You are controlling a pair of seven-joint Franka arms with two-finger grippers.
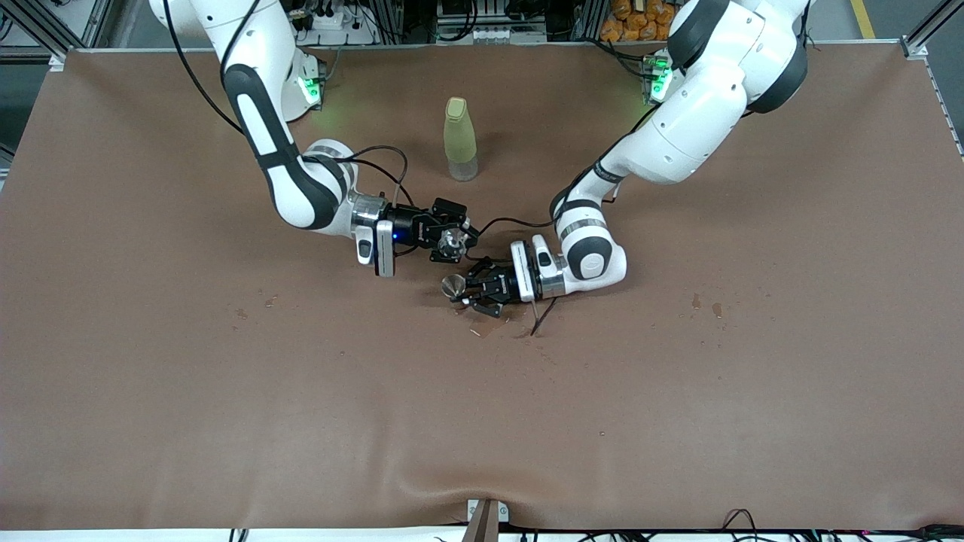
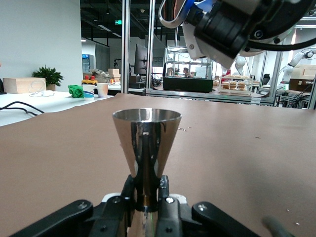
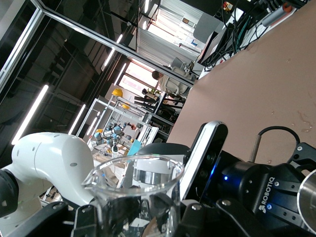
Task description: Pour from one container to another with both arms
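Steel jigger (image 2: pixel 146 143) — polished, conical; glass beaker (image 3: pixel 136 190) — clear, spouted.

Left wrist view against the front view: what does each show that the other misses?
Only the left wrist view shows, close up, the left gripper shut on the narrow waist of an upright metal cone-shaped jigger.

Only the front view shows the capped yellow-green bottle standing on the brown table, and the right gripper shut on a clear glass beaker.

Both show the jigger and the left gripper holding it.
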